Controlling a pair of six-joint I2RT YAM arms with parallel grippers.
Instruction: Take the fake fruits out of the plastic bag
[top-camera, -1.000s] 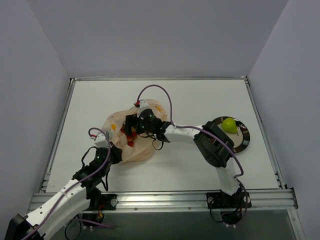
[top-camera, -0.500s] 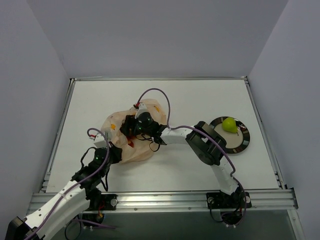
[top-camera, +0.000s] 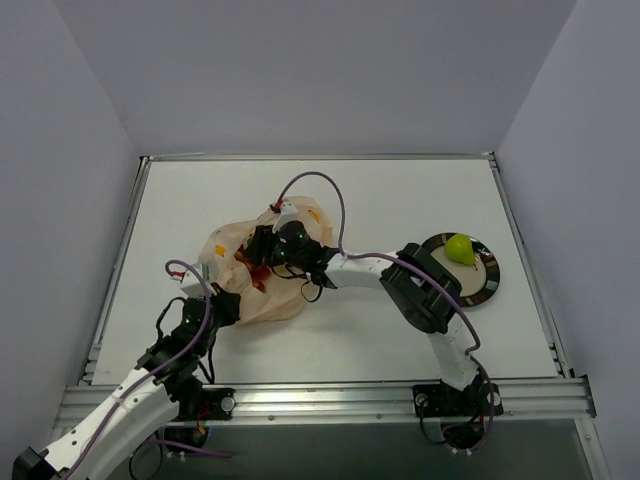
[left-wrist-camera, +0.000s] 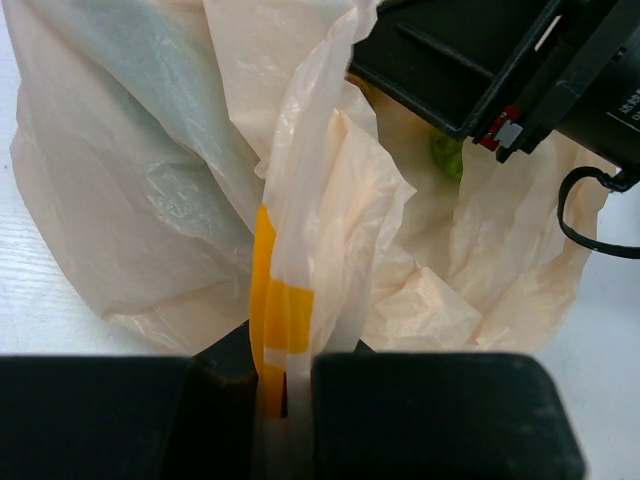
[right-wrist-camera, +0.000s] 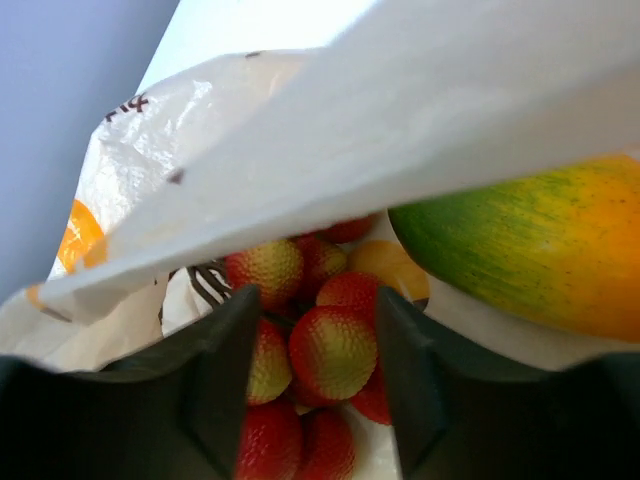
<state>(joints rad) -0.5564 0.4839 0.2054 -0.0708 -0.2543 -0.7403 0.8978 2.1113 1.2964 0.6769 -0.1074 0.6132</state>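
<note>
From above, the plastic bag (top-camera: 235, 295) lies crumpled on the white table (top-camera: 400, 200). The left gripper (top-camera: 222, 305) sits at the bag's near-left edge, and the right gripper (top-camera: 262, 255) reaches into the bag's mouth from the right, with red fruit (top-camera: 256, 277) showing just beside it. Well to the right of the bag, a yellow-green fruit (top-camera: 458, 248) rests on a dark round plate (top-camera: 487, 285).

In the left wrist view, the left jaws are clamped on an upright fold of the bag that carries an orange printed band (left-wrist-camera: 280, 310). The right arm's black body (left-wrist-camera: 470, 60) hangs over the bag's far side, with a bit of green (left-wrist-camera: 447, 155) beneath it.

In the right wrist view, the right jaws stand apart inside the bag, on either side of a cluster of red-and-yellow bumpy fruits (right-wrist-camera: 332, 350). A green-and-orange fruit (right-wrist-camera: 530, 250) lies to the cluster's right, under the bag's film.
</note>
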